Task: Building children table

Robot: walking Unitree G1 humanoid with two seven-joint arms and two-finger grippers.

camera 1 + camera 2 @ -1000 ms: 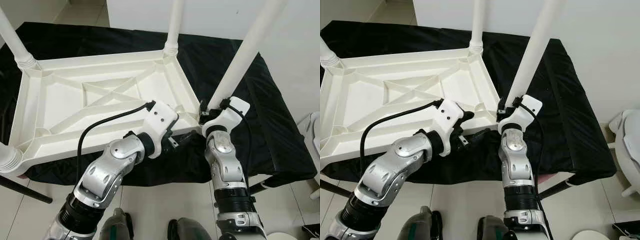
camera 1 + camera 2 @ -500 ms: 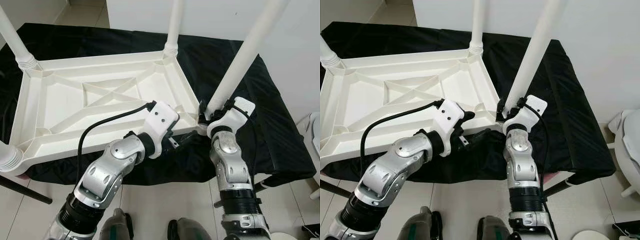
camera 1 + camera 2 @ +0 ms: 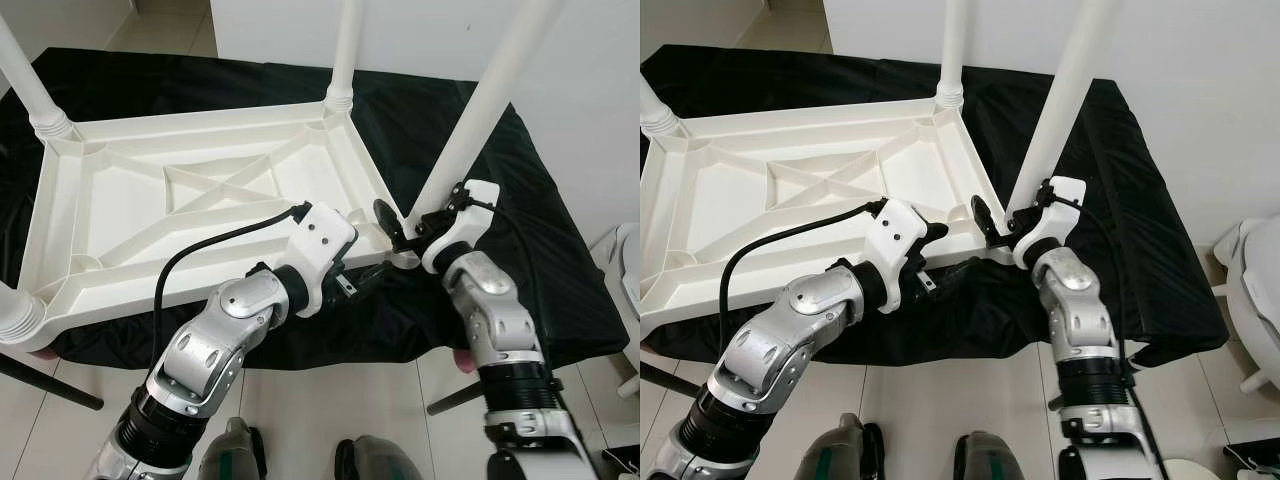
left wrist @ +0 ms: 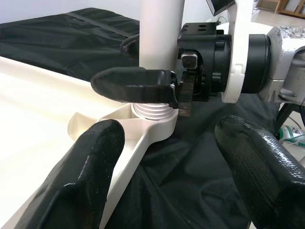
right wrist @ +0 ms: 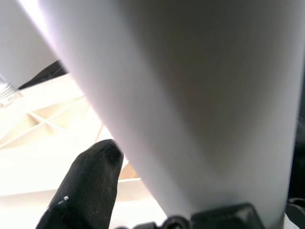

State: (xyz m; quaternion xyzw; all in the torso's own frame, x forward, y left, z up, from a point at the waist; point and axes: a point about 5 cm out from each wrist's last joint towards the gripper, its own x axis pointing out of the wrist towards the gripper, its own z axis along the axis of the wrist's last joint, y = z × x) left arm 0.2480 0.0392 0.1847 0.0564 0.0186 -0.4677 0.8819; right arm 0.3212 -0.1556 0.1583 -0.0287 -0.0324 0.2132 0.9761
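A white plastic children's table [image 3: 200, 122] lies upside down on a black cloth, its legs pointing up. At its near right corner stands a white leg [image 3: 480, 110] in its socket. My right gripper [image 3: 405, 235] is open around this leg just above the threaded base [image 4: 150, 110], one black finger [image 4: 133, 85] lying across the front of it. My left gripper [image 4: 167, 131] is open just below the same corner, its fingers [image 4: 81, 181] wide apart on either side of the table's edge and touching nothing.
The black cloth [image 3: 560, 270] covers a low stand whose front edge is right before me. Other legs rise at the far right [image 3: 345, 50], far left [image 3: 25, 80] and near left [image 3: 15, 320] corners. A white object [image 3: 630, 270] stands on the tiled floor at the right.
My right forearm has swung out to the right and the wrist has turned around the leg, so one finger now sticks out on the leg's left. The left arm has stayed still.
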